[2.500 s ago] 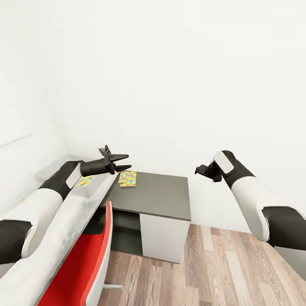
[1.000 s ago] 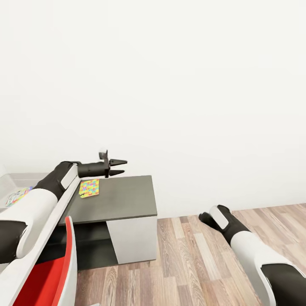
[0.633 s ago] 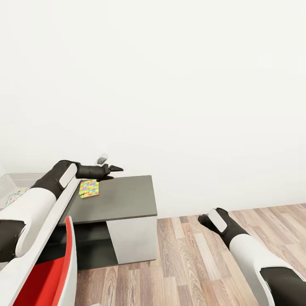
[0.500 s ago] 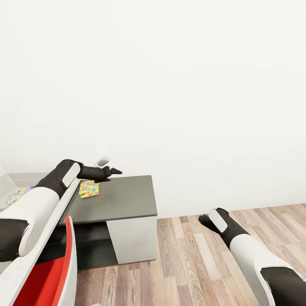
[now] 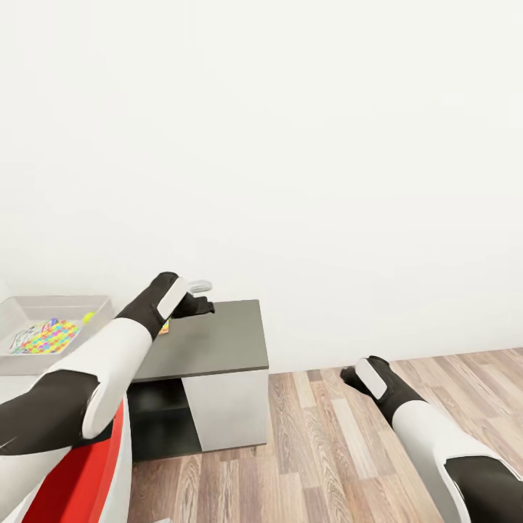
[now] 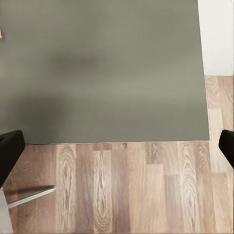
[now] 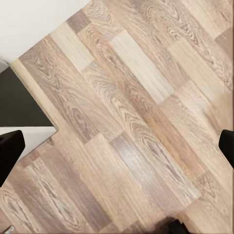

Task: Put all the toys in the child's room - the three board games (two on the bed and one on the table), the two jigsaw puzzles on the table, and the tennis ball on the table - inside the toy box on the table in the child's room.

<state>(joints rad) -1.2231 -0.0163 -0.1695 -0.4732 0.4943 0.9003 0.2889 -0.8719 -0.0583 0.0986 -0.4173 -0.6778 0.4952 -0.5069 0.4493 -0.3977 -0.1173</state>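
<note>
**Left gripper lowered over the dark desk top**

Left gripper [image 5: 197, 306] was seen above the table [image 5: 218, 338], fingers spread wide in the wrist view. One jigsaw puzzle [image 5: 165, 326] was almost covered beneath the wrist; another lay in the toy box [image 5: 18, 362] (with a yellow ball). Half a second before, that puzzle had been fully visible. Right gripper [image 5: 350, 375] hung open above the floor [image 5: 327, 450].

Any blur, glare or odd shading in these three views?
Head view: sharp, flat even light, wall nearly washed out white, no glare. Left wrist view: dark table top soft, with a faint darker smudge of shading; floor planks crisp. Right wrist view: wood grain sharp, mild sheen.
</note>
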